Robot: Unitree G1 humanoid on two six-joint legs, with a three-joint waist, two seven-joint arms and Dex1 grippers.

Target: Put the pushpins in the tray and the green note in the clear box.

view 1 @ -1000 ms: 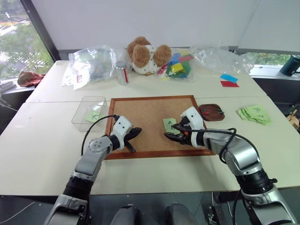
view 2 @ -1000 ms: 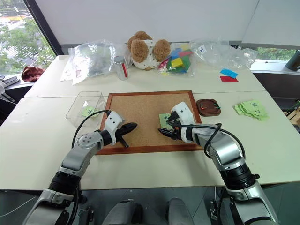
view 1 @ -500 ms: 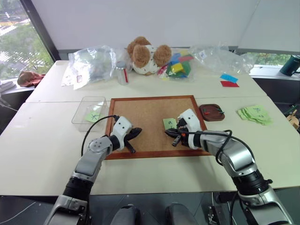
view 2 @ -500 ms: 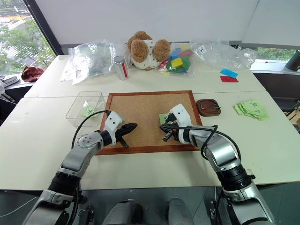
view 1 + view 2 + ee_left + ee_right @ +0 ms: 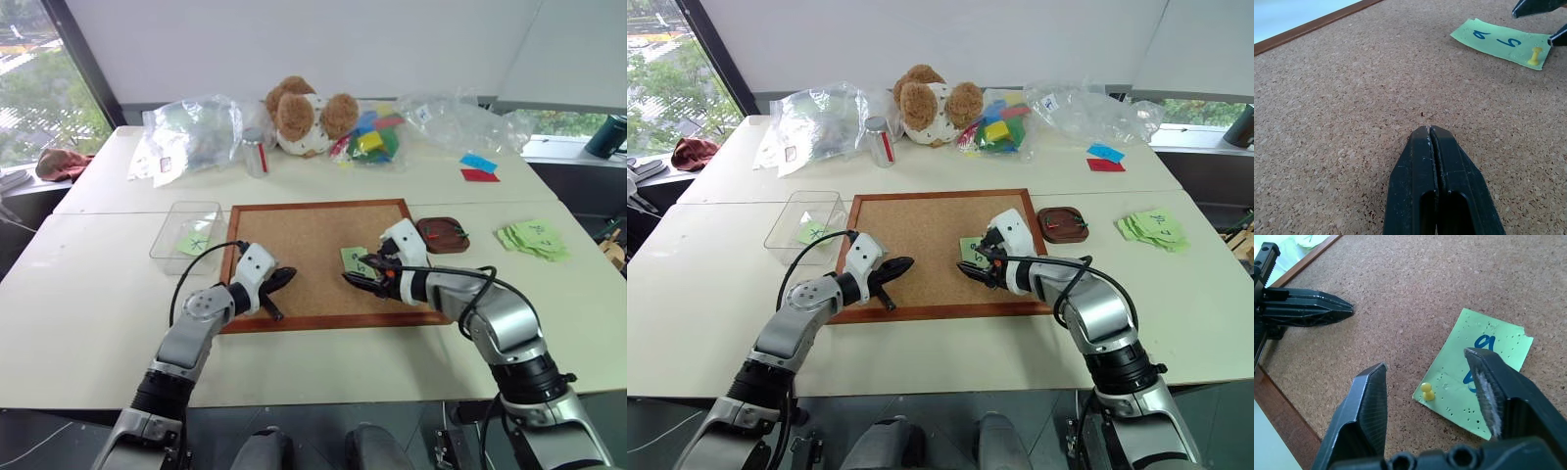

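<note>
A cork board (image 5: 313,257) with a brown wooden frame lay on the pale table (image 5: 98,294), and both grippers hovered low over it. The right gripper (image 5: 1432,382) had its two black fingers spread apart with nothing between them — they stood on either side of a yellow pushpin (image 5: 1426,390) stuck through the corner of the green note (image 5: 1476,382), though neither finger touched the pin. The note (marked with dark blue handwriting) lay flat on the right half of the board, pinned there by that one pin. The left gripper (image 5: 1436,147) rested just above the cork on the left half of the board, its fingers pressed together with only a hairline seam between them and nothing in their grasp; its tip pointed across the board toward the note and was well apart from it. The tray (image 5: 443,235) — a small dark brown dish — sat on the table just beside the board's right edge, holding a few tiny red and green bits. The clear box (image 5: 186,235) stood off the board's left edge with a light green slip (image 5: 196,241) marked with an X lying inside it. A heap of green slips (image 5: 534,238) lay farther right on the table.
</note>
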